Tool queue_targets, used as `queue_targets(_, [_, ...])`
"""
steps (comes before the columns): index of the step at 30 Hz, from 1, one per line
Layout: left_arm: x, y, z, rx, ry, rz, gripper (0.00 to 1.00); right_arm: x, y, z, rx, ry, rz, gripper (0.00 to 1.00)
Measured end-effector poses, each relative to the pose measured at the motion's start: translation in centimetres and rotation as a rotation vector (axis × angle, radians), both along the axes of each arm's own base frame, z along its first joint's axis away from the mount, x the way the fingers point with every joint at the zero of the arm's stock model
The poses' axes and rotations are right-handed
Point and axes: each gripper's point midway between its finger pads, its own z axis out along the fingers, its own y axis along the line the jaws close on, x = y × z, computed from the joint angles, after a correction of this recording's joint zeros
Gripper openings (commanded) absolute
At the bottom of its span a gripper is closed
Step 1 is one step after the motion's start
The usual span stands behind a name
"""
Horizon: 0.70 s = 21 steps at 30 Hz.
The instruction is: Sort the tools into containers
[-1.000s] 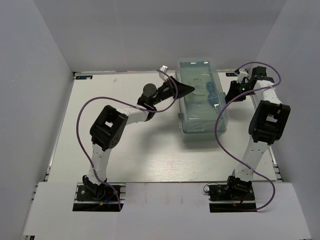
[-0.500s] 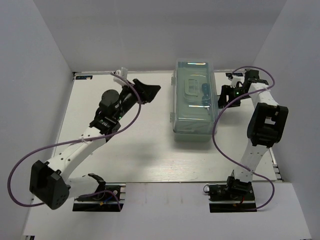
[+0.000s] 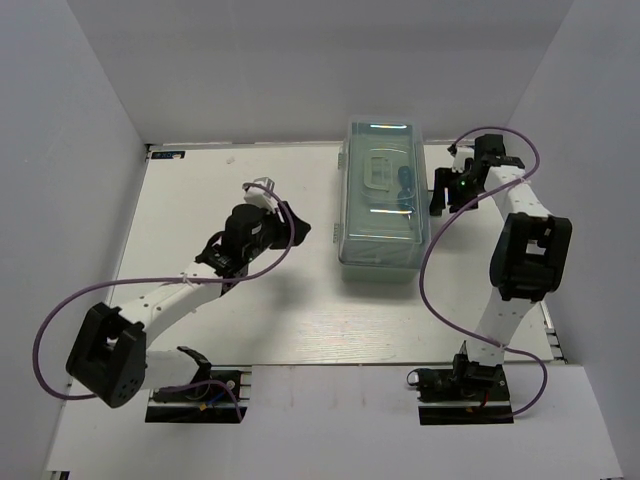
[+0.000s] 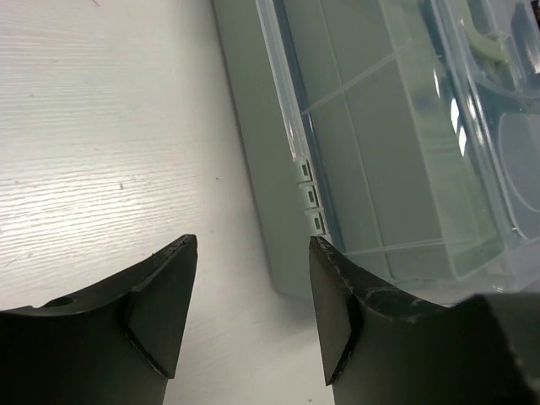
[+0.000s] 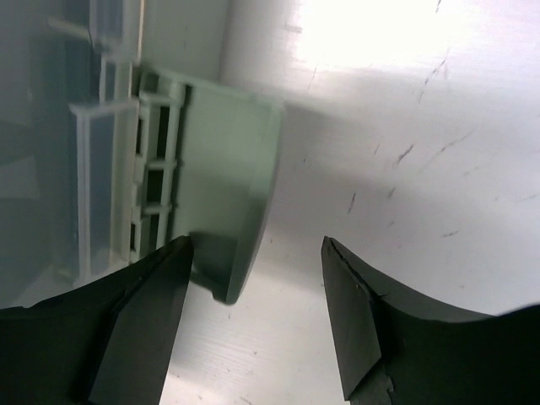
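The pale mint-green toolbox (image 3: 383, 235) lies at the middle back of the table with its translucent lid down. Through the lid a dark tool shape (image 3: 404, 184) shows faintly; the other tools are hidden. My left gripper (image 3: 300, 229) hovers open to the left of the box, apart from it. In the left wrist view that gripper (image 4: 251, 257) holds nothing, with the box's wall and latches (image 4: 309, 196) beyond its right finger. My right gripper (image 3: 438, 190) stands open beside the box's right side. In its wrist view the gripper (image 5: 256, 253) is empty, with the box's latch flap just past its left finger.
White walls close in the table on the left, back and right. Purple cables loop from both arms, the right one (image 3: 428, 262) hanging near the box's near right corner. Bare white tabletop (image 3: 300, 310) lies in front of the box.
Both grippers have opened. My left arm has drawn back from the box's left edge toward the near left. The toolbox has shifted slightly left, and the right gripper has followed it.
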Motion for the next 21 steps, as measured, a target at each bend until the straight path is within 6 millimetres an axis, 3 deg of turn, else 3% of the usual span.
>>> queue_targets(3, [0.4,-1.3,-1.6,-0.004,0.024,-0.037,0.63,1.3,0.0,0.4,-0.001,-0.016,-0.005,0.69])
queue_targets(11, [-0.3,-5.2,-9.1,0.005,0.199,-0.17,0.6,3.2,1.1,1.4,0.006,-0.057,0.019,0.69])
queue_targets(16, [-0.4,-8.4,-9.7,-0.018,0.216,-0.261,0.6,3.3,1.5,1.4,-0.002,-0.064,0.033,0.69])
queue_targets(21, [-0.8,-9.6,-10.2,-0.026,0.228,-0.305,0.6,3.7,1.0,1.4,-0.03,-0.079,0.019,0.69])
